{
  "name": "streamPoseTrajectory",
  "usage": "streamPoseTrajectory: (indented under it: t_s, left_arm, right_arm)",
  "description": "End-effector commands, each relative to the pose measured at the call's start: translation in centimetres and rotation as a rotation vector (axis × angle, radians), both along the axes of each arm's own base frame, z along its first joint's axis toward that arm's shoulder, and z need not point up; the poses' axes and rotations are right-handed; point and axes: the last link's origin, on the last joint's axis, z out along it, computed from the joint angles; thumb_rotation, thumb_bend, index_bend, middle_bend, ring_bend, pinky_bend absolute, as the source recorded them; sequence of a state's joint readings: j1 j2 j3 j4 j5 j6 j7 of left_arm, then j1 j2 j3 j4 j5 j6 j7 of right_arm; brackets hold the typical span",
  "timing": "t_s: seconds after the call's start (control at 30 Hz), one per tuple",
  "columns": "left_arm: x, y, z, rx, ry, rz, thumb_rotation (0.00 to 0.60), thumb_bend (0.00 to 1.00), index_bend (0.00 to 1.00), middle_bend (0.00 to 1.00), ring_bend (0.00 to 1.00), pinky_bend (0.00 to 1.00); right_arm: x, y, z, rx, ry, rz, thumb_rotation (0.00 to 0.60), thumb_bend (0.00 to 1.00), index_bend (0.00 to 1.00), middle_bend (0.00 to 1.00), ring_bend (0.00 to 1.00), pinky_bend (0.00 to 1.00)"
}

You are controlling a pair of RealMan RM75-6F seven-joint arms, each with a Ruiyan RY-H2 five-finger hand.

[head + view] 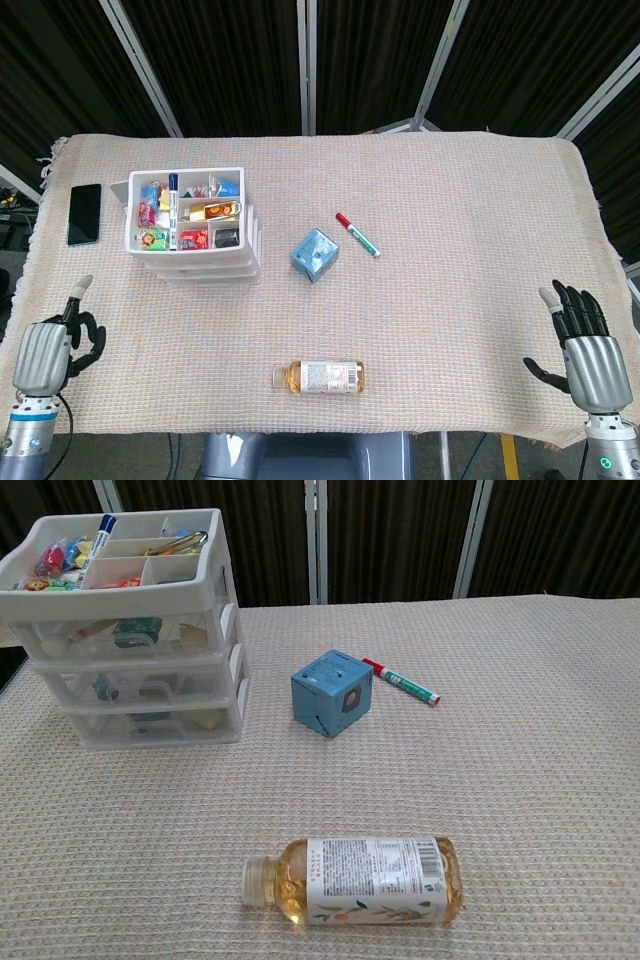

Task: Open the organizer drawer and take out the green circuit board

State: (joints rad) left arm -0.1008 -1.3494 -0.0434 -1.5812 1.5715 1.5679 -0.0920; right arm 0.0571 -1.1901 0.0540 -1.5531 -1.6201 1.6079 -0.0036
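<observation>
Head view — the organizer (195,228) stands on the tabletop (450,200), its stacked drawer fronts facing right, toward the middle of the table. Taking the organizer as landmark: the left robot hand (45,352) is nearer-and-left of it, at the tabletop's near-left edge, fingers curled inward on nothing, index finger extended. The right robot hand (585,340) is far off to the organizer's right, at the near-right edge, fingers spread, empty. The left robot hand is plainly the closer; I judge the pull falls to it, reaching away and to the right toward the drawer fronts, then drawing to the right, toward the middle of the table.

Chest view — neither robot hand shows. The organizer has three clear drawers under an open tray of small items, all drawers closed. A greenish item (135,632) sits behind the top drawer's near side — possibly the green circuit board, but too blurred through the plastic to tell. Right of the organizer: a blue cube (331,693), beyond that a marker (401,682); nearer than the organizer, a bottle (355,880) lying on its side.
</observation>
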Motion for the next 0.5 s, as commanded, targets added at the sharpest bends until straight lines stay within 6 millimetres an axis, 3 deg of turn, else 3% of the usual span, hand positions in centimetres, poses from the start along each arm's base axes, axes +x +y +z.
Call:
streamPoseTrajectory:
  t_s: [0.03, 0.23, 0.5]
  left_arm:
    - [1.2, 1.0, -2.1, -0.17, -0.203, 0.01, 0.6, 0.57, 0.0, 0.76, 0.81, 0.72]
    - [2.3, 2.5, -3.8, -0.383, -0.444, 0.044, 0.6, 0.57, 0.0, 0.76, 0.82, 0.73]
    - [3.5, 4.3, -5.3, -0.479, -0.534, 0.014, 0.6, 0.57, 0.0, 0.76, 0.82, 0.73]
  right_arm:
    - [0.0, 0.1, -0.1, 0.006, 0.001, 0.0, 0.6, 0.03, 0.08, 0.0, 0.0, 0.0]
    - [0.2, 0.1, 0.1, -0.013, 0.013, 0.003, 0.6, 0.03, 0.08, 0.0, 0.0, 0.0]
    - [0.2, 0.1, 0.0, -0.001, 0.009, 0.001, 0.6, 0.03, 0.09, 0.0, 0.0, 0.0]
